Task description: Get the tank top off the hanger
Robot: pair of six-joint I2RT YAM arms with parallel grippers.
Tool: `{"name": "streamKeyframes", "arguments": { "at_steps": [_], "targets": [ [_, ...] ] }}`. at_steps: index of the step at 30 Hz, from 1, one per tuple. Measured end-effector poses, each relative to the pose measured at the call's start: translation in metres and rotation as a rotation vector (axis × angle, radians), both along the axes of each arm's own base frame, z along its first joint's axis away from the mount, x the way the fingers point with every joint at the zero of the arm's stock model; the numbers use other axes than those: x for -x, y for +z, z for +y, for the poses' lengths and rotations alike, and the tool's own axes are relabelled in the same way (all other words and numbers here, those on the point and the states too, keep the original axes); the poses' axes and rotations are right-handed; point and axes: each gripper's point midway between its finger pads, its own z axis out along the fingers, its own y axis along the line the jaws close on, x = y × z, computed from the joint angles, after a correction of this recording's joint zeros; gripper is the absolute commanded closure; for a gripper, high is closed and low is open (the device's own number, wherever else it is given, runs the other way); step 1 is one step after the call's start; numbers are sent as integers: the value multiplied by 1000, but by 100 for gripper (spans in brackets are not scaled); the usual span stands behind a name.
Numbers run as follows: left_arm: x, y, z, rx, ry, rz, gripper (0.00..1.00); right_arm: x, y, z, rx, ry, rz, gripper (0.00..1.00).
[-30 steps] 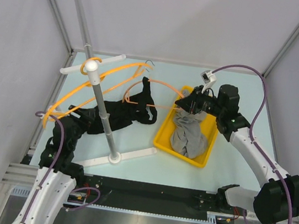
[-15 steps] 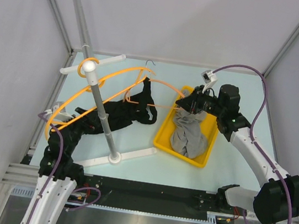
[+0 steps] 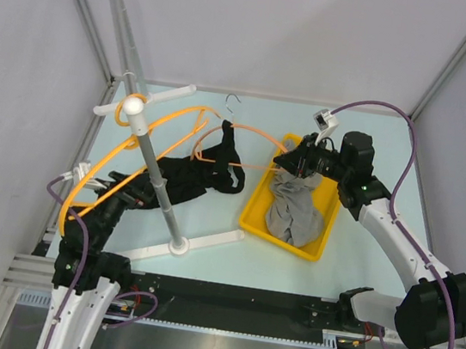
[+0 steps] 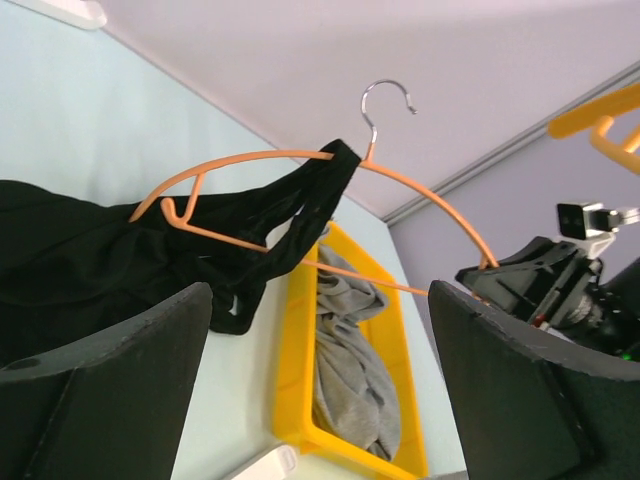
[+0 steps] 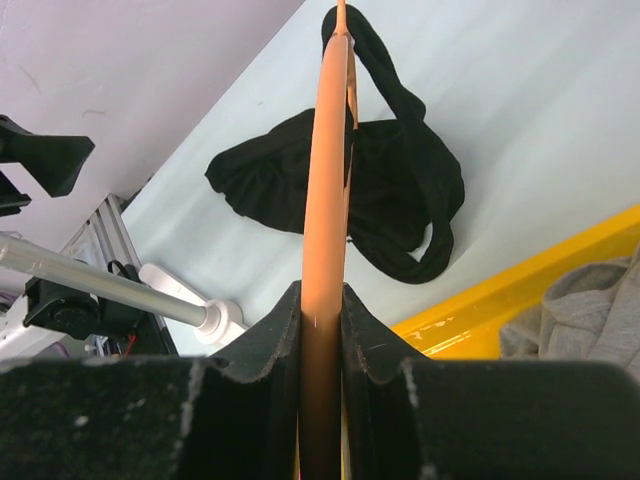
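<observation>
The black tank top (image 3: 185, 176) lies crumpled on the table, one strap still looped over the orange hanger (image 3: 252, 131) near its hook. My right gripper (image 3: 301, 162) is shut on the hanger's right end and holds it above the table; the right wrist view shows the hanger bar (image 5: 325, 200) clamped between the jaws, with the top (image 5: 300, 170) beyond. My left gripper (image 3: 127, 190) is open and empty at the top's near-left end. In the left wrist view its gripper (image 4: 315, 370) stands wide apart, facing the hanger (image 4: 260, 157) and the top (image 4: 80, 250).
A yellow tray (image 3: 259, 204) holding a grey garment (image 3: 293, 209) sits under the right gripper. A white rack with a metal pole (image 3: 158, 181) stands left of centre and leans left. Large orange hangers (image 3: 124, 146) hang from it over the left arm.
My left arm has raised its gripper. The rack's pole top and its orange hangers have swung left. The right gripper has kept its hold on the hanger.
</observation>
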Motion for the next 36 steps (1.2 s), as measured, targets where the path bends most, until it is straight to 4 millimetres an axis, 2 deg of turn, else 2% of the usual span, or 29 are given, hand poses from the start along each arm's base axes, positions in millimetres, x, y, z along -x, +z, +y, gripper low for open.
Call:
{"name": "streamKeyframes", "arguments": {
  "at_steps": [5, 9, 12, 18, 23, 27, 29, 32, 34, 36],
  "targets": [
    [10, 14, -1, 27, -9, -48, 1, 1, 0, 0, -1, 6, 0, 100],
    [20, 34, -6, 42, -43, -87, 1, 2, 0, 1, -2, 12, 2, 100],
    [24, 39, -9, 48, -66, -98, 0, 2, -1, 2, -1, 15, 5, 100],
    [31, 41, -18, 55, -122, -100, 1, 3, -2, 4, -1, 19, 7, 100],
    [37, 36, -17, 79, -122, -79, 3, 3, -2, 4, -1, 20, 7, 100],
    [32, 14, -11, 120, -74, 23, 10, 1, -2, 3, -3, 7, 16, 100],
    [25, -4, -7, 154, -39, 81, 11, 0, -2, 2, -9, -9, 28, 100],
    [13, -47, -8, 215, -20, 197, 17, -2, -2, 2, -19, -25, 46, 100],
    [6, -85, -10, 248, -8, 289, 19, -4, -1, 3, -23, -30, 50, 100],
    [3, -113, -11, 265, 0, 357, 18, -6, -1, 4, -27, -35, 56, 100]
  ]
}}
